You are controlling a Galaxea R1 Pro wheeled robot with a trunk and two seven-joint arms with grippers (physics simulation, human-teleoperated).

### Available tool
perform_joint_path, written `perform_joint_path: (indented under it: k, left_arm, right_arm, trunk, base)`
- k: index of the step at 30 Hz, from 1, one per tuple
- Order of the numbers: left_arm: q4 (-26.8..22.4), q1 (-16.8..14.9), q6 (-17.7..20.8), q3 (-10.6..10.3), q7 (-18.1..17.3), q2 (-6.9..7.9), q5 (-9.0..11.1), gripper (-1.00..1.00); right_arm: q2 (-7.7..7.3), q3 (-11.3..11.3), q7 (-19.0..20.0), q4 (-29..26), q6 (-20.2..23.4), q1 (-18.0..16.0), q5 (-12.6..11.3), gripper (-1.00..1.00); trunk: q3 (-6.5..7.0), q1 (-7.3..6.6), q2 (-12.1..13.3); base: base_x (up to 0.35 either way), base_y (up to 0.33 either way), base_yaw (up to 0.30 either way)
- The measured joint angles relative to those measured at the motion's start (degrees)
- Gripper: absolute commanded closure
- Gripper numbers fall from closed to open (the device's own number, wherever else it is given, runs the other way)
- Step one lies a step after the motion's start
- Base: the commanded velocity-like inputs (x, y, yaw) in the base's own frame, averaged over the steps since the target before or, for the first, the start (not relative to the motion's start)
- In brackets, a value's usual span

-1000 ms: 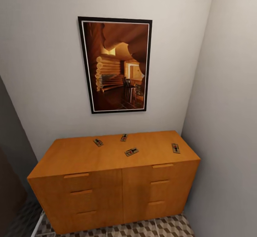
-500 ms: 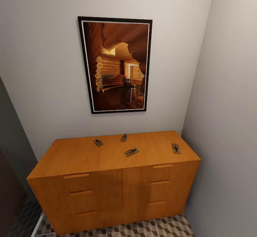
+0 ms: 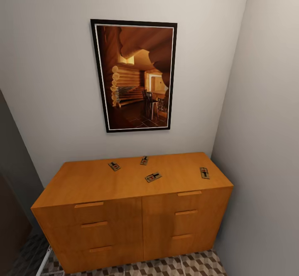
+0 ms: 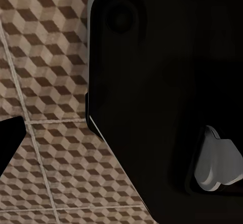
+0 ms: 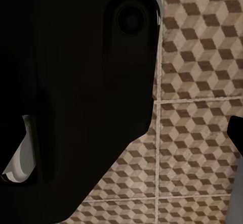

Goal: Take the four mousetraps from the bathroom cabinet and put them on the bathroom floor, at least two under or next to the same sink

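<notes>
The orange-brown cabinet (image 3: 133,209) stands against the wall, in a corner, with four mousetraps lying flat on its top, all well apart. From the middle of the top, one mousetrap (image 3: 114,166) lies toward 10 o'clock, a second mousetrap (image 3: 144,160) toward 12 o'clock near the back edge, a third mousetrap (image 3: 153,177) just right of centre, and a fourth mousetrap (image 3: 204,173) out at 3 o'clock near the right end. Above the cabinet hangs a dark-framed picture (image 3: 135,75) of a log interior. The bathroom floor (image 3: 182,265), with its cube pattern, shows at the cabinet's foot.

Both wrist views look down on the same tiles past a large black body of the robot (image 4: 162,92). A black tip (image 4: 11,142) shows at the edge of the left wrist view, and another black tip (image 5: 236,133) in the right wrist view; whether either set of fingers is spread or pressed together cannot be told.
</notes>
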Motion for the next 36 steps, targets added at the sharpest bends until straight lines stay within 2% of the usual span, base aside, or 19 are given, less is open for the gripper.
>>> perform_joint_path:
  k: [22, 30, 36]
  left_arm:
    - [0.0, 0.0, -0.1, -0.3, -0.3, 0.18, -0.1, -1.0]
    - [-1.5, 0.0, 0.4, -0.6, -0.4, -0.1, -0.6, -1.0]
    - [-7.1, 0.0, 2.2, -0.7, -0.7, 0.03, -0.4, -1.0]
  right_arm:
    - [-0.19, -0.4, -0.4, -1.2, -0.6, 0.0, -0.3, -1.0]
    - [-0.66, -0.5, -0.1, -10.2, 2.1, 0.0, -0.4, -1.0]
    - [-0.83, -0.5, -0.1, -18.5, 9.1, 0.0, -0.4, -1.0]
  trunk:
    - [0.01, 0.0, 0.0]
    - [0.01, 0.0, 0.0]
    - [0.02, 0.0, 0.0]
  base:
    - [0.0, 0.0, 0.0]
    - [0.0, 0.0, 0.0]
    - [0.0, 0.0, 0.0]
